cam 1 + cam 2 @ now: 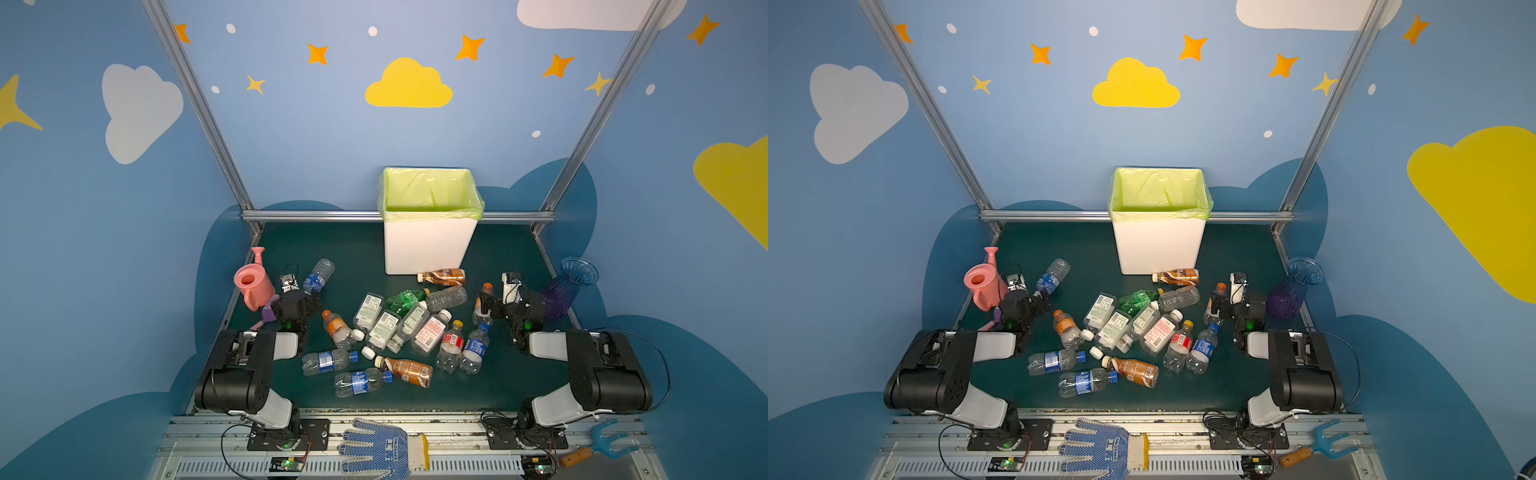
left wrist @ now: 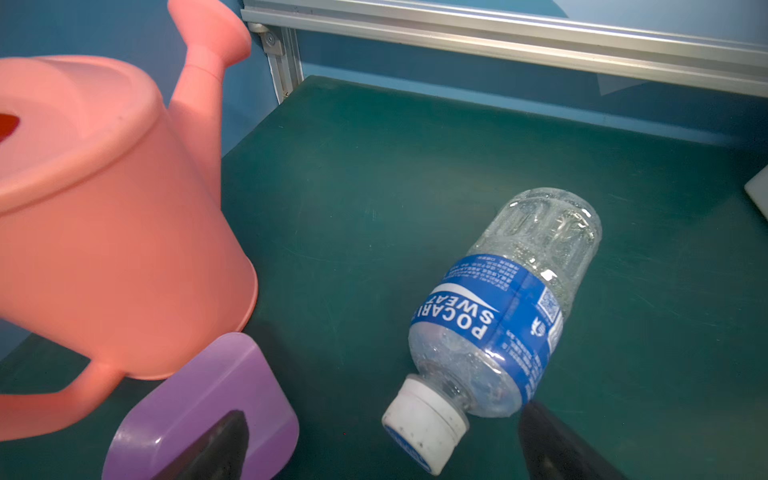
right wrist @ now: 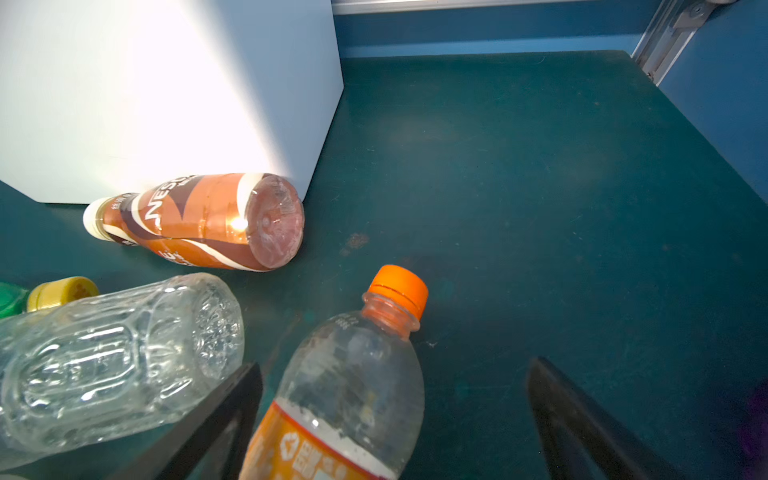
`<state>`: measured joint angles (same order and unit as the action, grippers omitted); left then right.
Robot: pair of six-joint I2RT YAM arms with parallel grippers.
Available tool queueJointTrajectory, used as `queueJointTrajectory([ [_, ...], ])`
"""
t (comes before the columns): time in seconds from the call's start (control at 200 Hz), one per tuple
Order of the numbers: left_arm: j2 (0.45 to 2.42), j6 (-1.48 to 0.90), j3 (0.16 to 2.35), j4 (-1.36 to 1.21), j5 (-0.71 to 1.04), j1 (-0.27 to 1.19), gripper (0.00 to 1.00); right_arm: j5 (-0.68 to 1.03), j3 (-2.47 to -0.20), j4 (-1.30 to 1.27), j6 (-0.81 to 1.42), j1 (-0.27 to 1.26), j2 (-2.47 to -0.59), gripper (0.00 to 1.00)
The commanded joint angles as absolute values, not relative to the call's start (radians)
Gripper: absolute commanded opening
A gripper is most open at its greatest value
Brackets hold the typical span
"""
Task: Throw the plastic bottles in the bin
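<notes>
Top views: bottles flat on the mat (image 1: 353, 249), both grippers spread wide

- Far left of the bin (image 1: 428, 249): pink watering can (image 1: 252, 283), upright, with a purple block (image 2: 208, 399) just beside its base.
- left gripper (image 2: 383, 411): fingers wide apart, nothing clamped. In the left wrist view one finger overlaps the purple block and the other sits just beside the Pocari bottle's shoulder.
- Pocari bottle (image 1: 318, 275): left of the bin, lying down, long axis diagonal. Cap points toward the left gripper. Base points away, back and slightly toward the bin.
- bottle pile (image 1: 399, 328): in front of the bin, all lying, axes mixed.
- coffee bottle (image 1: 442, 276): against the bin's front wall at its right corner. Long axis runs along that wall, cap pointing left.
- orange-cap bottle (image 3: 353, 395): front-right of the bin, lying, long axis front to back, cap toward the back. It sits between the fingers of the right gripper (image 3: 395, 365), nearer one of them; contact can't tell. Jaws wide, no squeeze.
- Far right of the bin: blue-purple vase (image 1: 569, 286), upright.
</notes>
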<state>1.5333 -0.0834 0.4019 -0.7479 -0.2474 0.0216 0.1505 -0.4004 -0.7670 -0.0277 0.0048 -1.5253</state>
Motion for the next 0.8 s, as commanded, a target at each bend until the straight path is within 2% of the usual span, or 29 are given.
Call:
queueJointTrajectory([
  [0.0, 1.516, -0.081, 0.419, -0.736, -0.242, 0.017, 1.00, 0.150, -0.407, -0.783, -0.037, 0.012, -1.508, 0.98],
  [0.796, 1.518, -0.081, 0.420, -0.735, -0.242, 0.017, 1.00, 0.163, -0.414, -0.773, -0.023, -0.001, -1.509, 0.98],
])
